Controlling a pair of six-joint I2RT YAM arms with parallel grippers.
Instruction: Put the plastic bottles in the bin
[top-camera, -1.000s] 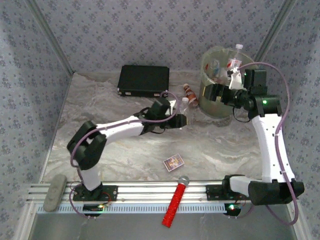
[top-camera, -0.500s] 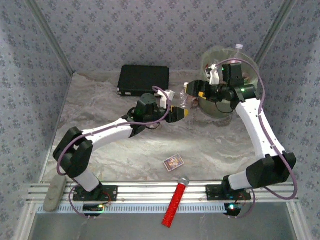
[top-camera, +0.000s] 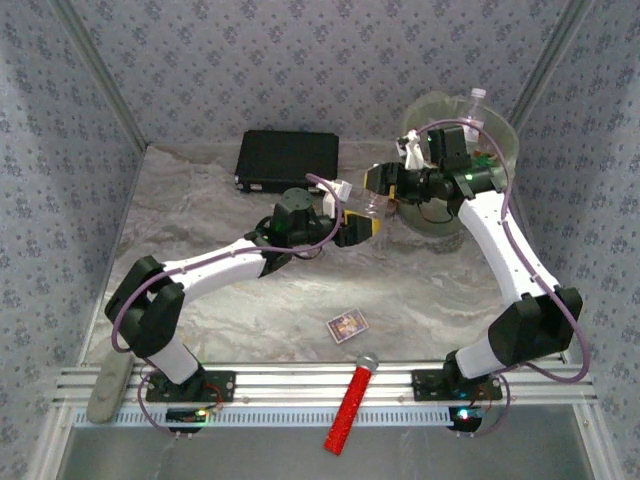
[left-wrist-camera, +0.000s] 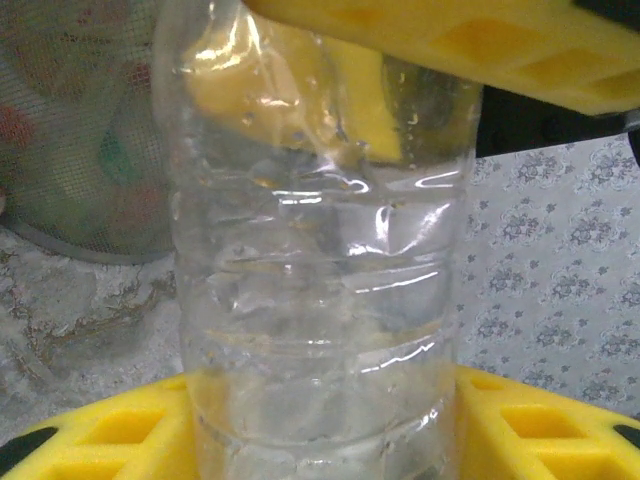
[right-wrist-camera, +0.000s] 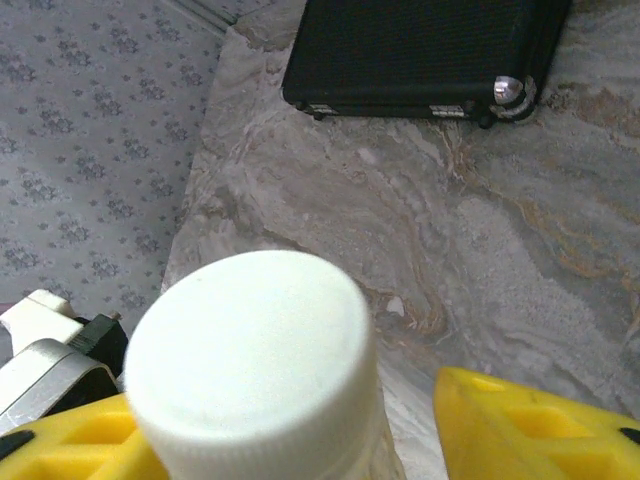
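L claw (top-camera: 368, 222) is clamped on the clear bottle (top-camera: 372, 204). In the L wrist cam both yellow fingers (left-wrist-camera: 95, 440) hug its lower body. Bottle is held roughly on its side, just left of the bin (top-camera: 500, 150) and near the right end of the black case (top-camera: 287, 160). R claw (top-camera: 385, 182) reaches in from the bin side and straddles the bottle top. In the R wrist cam the white cap (right-wrist-camera: 255, 370) sits btwn its fingers w/ a gap on one side, so I can't tell if it's gripping. Another bottle (top-camera: 478, 97) pokes above the bin's far rim. Card box (top-camera: 347, 325) and mic (top-camera: 350, 405) lie near, well apart from the claws.
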